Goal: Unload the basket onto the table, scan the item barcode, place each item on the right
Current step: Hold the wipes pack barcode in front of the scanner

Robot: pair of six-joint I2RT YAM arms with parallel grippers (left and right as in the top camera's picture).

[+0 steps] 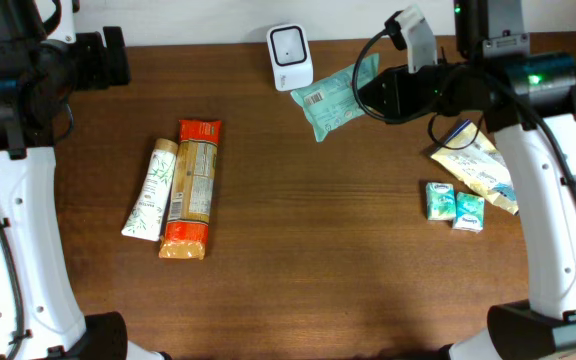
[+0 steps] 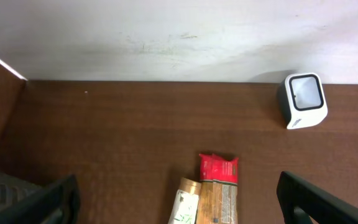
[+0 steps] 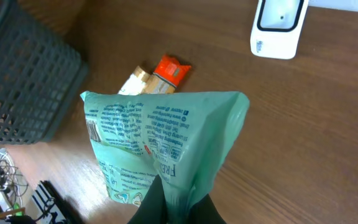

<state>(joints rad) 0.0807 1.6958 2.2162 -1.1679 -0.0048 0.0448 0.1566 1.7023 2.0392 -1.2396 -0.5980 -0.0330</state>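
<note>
Two grippers showed; the right gripper point(image 1: 375, 91) was clamped on one green pouch point(image 1: 333, 98), just lower right of the single white scanner point(image 1: 290, 57) at top centre; the left gripper point(image 1: 118, 57) stood with jaws wide apart at upper left; lower left lay one tube point(image 1: 150, 189) touching one orange packet point(image 1: 190, 188); at right, two small teal packs point(image 1: 440, 201) sat beside one yellowish bag point(image 1: 478, 165).

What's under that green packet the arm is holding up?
Only brown table shows around the green packet, shut in the right gripper beside the white scanner. The spot directly beneath is covered by the packet.
</note>
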